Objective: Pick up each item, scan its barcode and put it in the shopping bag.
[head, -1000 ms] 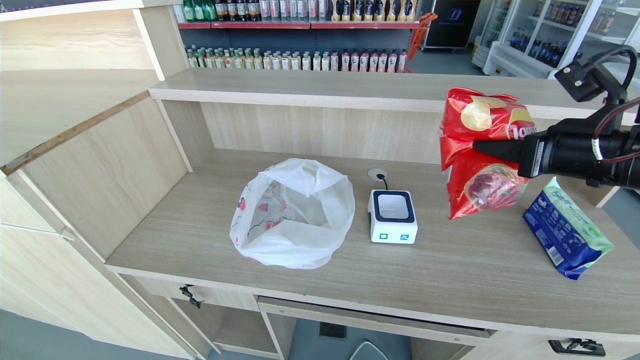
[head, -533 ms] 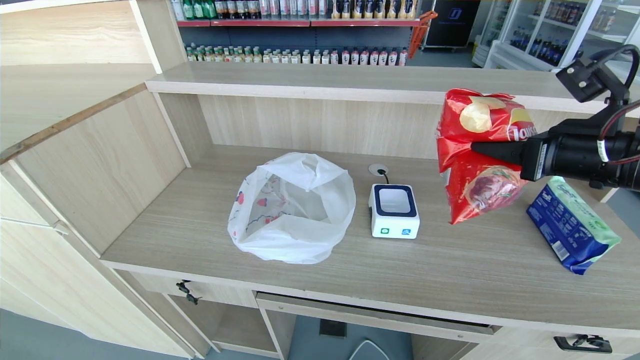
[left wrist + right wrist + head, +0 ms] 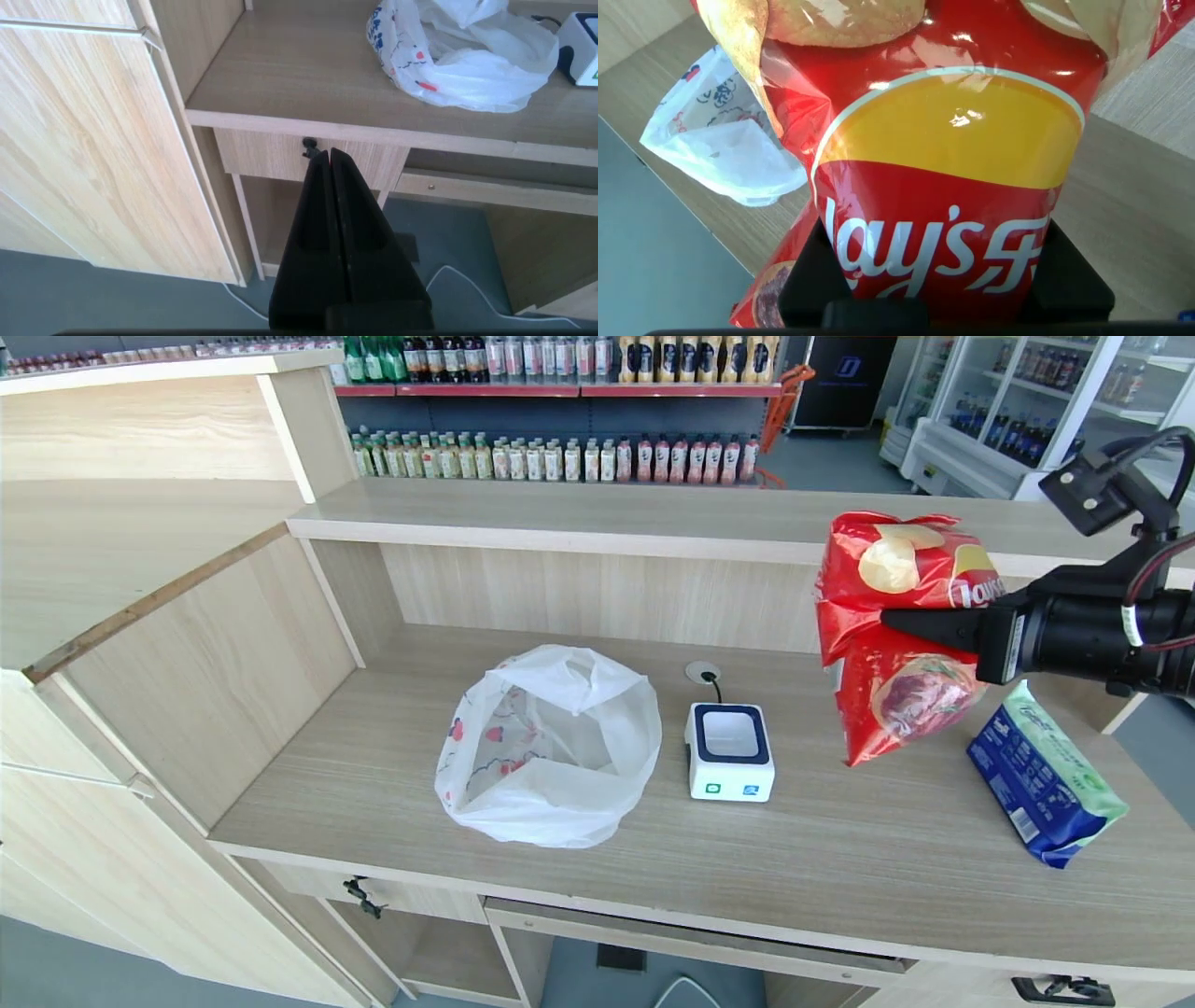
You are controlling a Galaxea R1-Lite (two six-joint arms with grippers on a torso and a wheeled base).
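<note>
The counter (image 3: 840,859) carries everything, so I place things by its edges. The bag (image 3: 551,747) sits at its middle with its mouth slumped open toward the top; I judge that opening wide enough, but soft. The chips (image 3: 910,700) hang in the air over the right half of the counter, nearer the back edge, upright and clear of the surface. The pack (image 3: 1041,775) lies by the right edge, below my right arm, waiting its turn. The scanner (image 3: 731,751) stands just right of the bag, window facing up.

My right gripper (image 3: 901,621) pinches the chips across the middle, creasing the film. My left gripper (image 3: 334,201) has its fingers pressed together and hangs above counter height, out past the front edge, holding nothing.

To scan well, I should carry the chips leftward over the window and turn the printed back down toward it. I cannot tell from here where the barcode lies. I should keep the pinch gentle and pass low without knocking the scanner.
</note>
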